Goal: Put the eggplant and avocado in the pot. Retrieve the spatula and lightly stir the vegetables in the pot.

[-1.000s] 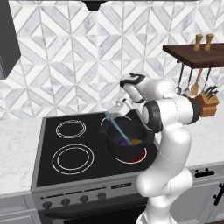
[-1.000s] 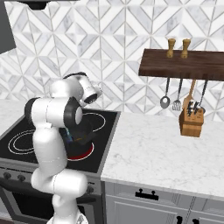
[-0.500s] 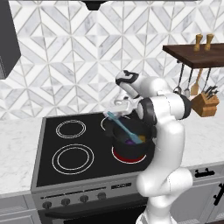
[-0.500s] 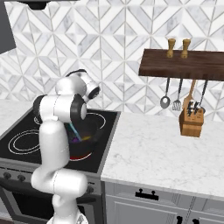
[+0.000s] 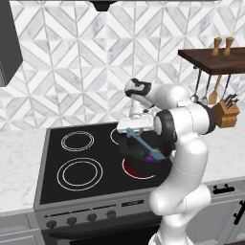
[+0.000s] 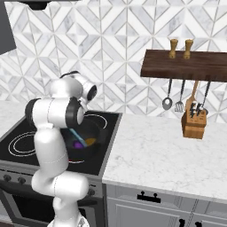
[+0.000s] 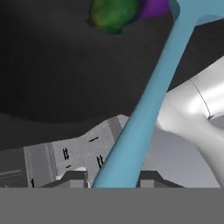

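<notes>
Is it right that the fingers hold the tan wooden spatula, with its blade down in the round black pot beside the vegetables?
Not quite: the spatula is slim and light blue, not tan wood, as the hand view shows. The rest holds: the fingers grip its handle, and its blade reaches into the round black pot beside the vegetables.

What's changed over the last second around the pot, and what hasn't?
The tool swung toward the stove's right and front while holding the spatula, sweeping its blade through the pot. No grab or release. The pot slid to the right on the burner, and the eggplant and the avocado inside moved with it.
</notes>
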Controlling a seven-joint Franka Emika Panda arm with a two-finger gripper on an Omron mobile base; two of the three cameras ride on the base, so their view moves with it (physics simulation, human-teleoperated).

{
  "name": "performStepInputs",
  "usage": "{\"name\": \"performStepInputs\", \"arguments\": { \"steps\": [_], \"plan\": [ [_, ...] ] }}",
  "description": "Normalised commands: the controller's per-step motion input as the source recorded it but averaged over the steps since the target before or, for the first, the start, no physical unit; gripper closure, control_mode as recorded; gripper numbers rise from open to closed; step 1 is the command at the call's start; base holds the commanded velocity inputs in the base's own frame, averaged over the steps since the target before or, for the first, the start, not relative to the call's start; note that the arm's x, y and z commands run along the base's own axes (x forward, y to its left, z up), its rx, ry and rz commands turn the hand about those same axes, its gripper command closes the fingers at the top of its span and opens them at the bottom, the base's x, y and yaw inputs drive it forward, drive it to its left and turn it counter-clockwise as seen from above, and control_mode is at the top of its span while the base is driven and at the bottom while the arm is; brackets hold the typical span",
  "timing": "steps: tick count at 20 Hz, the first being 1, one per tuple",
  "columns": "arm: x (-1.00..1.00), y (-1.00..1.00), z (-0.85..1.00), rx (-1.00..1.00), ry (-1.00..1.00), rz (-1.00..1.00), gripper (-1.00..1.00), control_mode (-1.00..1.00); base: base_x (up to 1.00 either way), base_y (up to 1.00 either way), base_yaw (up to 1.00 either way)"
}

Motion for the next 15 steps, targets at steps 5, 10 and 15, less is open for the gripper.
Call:
{"name": "performStepInputs", "arguments": {
  "steps": [5,10,15],
  "plan": [
    [-0.03,0.00,0.03,0.37,-0.02,0.35,1.00,-1.00,0.00,0.00,0.00],
    [0.00,0.00,0.22,0.39,-0.06,0.39,1.00,-1.00,0.00,0.00,0.00],
    [-0.03,-0.01,0.08,0.35,-0.15,0.40,1.00,-1.00,0.00,0.00,0.00]
  ]
}}
